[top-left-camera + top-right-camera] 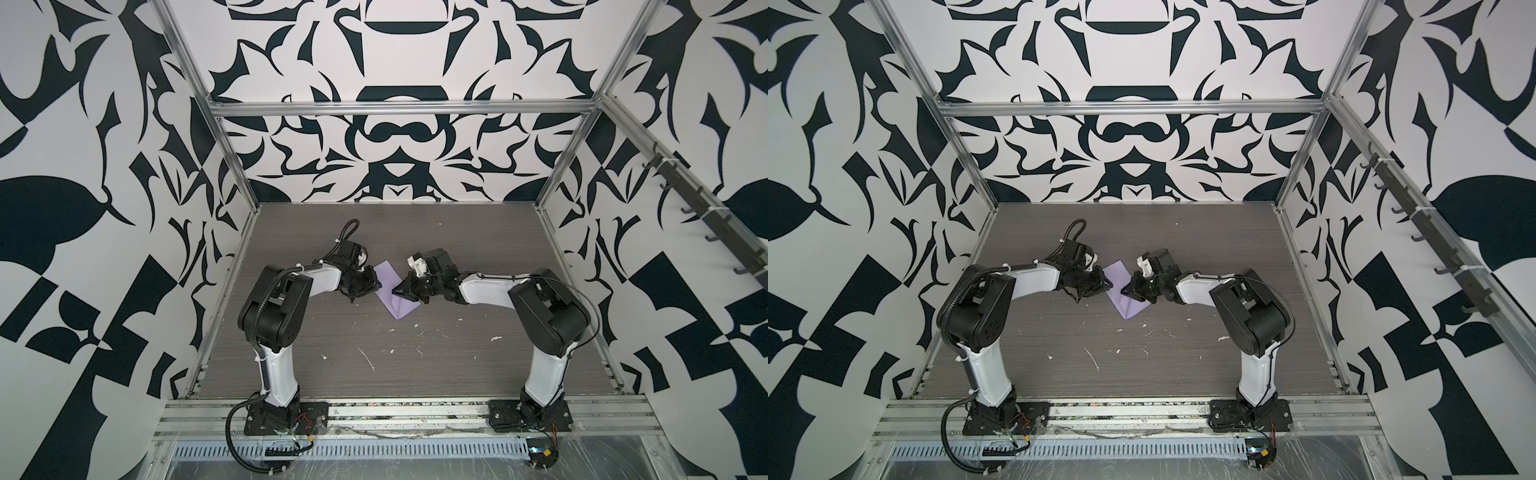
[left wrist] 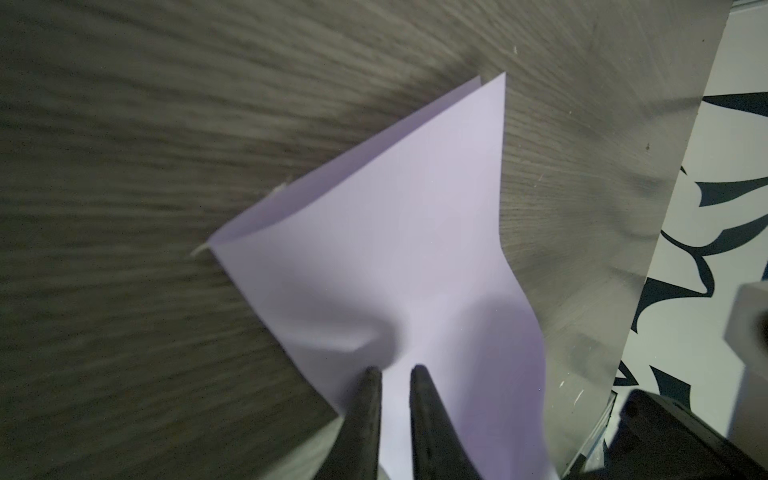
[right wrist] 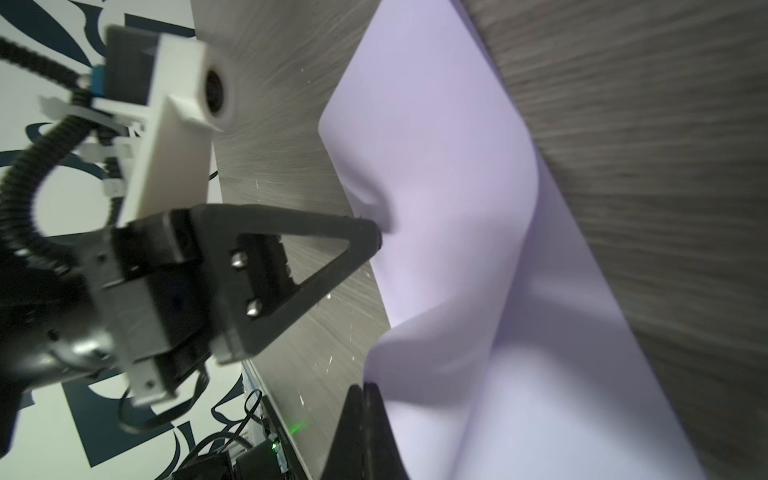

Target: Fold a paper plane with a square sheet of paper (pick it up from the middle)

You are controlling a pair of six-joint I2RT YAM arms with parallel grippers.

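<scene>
The square sheet of paper [image 1: 386, 281] [image 1: 1119, 279] is lilac, folded over on itself, and lies on the grey table between my two grippers. My left gripper [image 1: 377, 286] [image 1: 1109, 286] [image 2: 397, 370] stands at its left edge, fingers a narrow gap apart, tips pressing a dimple into the top layer [image 2: 407, 232]. One left fingertip [image 3: 376, 239] touches the paper. My right gripper [image 1: 397, 294] [image 1: 1123, 295] [image 3: 365, 386] is shut, and the sheet's [image 3: 449, 174] raised edge runs into its tips. The paper plane is not yet made.
Small white flecks [image 1: 368, 358] [image 1: 1092, 359] dot the front half of the table. Metal frame posts and patterned walls enclose the table on three sides. An aluminium rail [image 1: 395, 409] carrying both arm bases runs along the front edge.
</scene>
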